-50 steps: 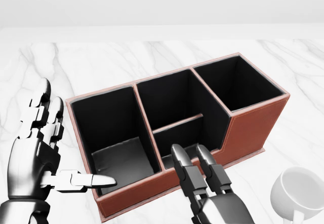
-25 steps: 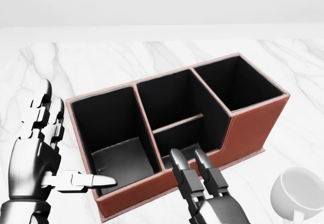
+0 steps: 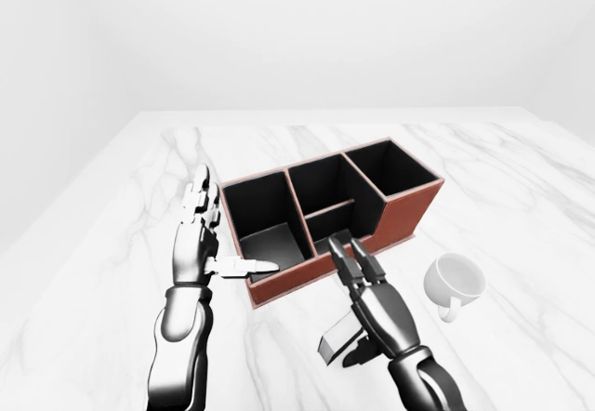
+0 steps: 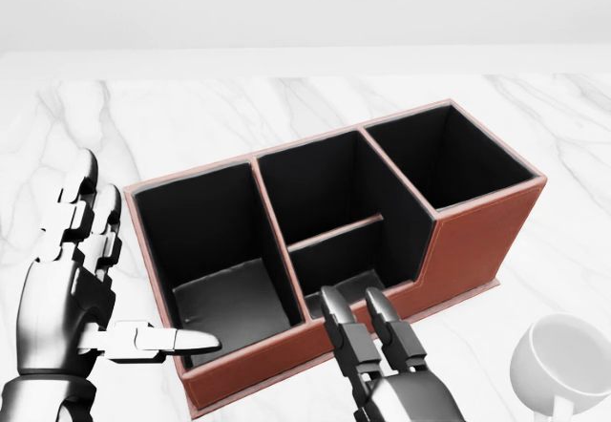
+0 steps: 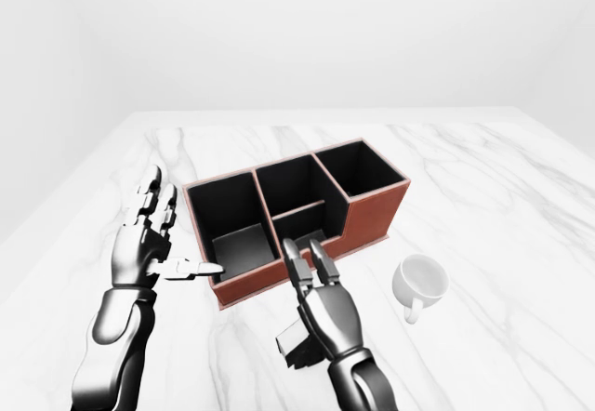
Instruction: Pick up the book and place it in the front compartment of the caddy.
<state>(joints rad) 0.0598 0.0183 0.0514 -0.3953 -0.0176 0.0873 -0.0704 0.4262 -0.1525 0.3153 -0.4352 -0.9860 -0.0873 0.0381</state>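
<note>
Book point(image 3: 340, 340) is seen low in the left-eye view, nearest the bench's near edge: a grey slab lying under the right hand point(image 3: 376, 311), thumb tucked against it, two long fingers stretched straight toward the caddy point(image 4: 477, 241). Grip doesn't look closed on the book, and contact on the far side of it can't be made out. Book is hidden in the head view, where only the right hand's fingers point(image 4: 344, 336) show, overlapping the caddy's near wall.

Left hand point(image 3: 197, 244) is held upright just left of the caddy, fingers close together and pointing up, thumb point(image 4: 162, 340) laid sideways across the caddy's near-left corner. Nothing gripped.

Caddy is set at an angle mid-bench, brown outside, black inside. Big compartment at left end, split middle section w/ low divider, square compartment at far-right end. All are seen empty.

White cup point(image 3: 455, 282) stands upright, right of the caddy, apart from it, mouth facing up, handle toward the near edge.

Marble bench point(image 3: 521, 178) runs on to its far edge under a plain pale wall.
</note>
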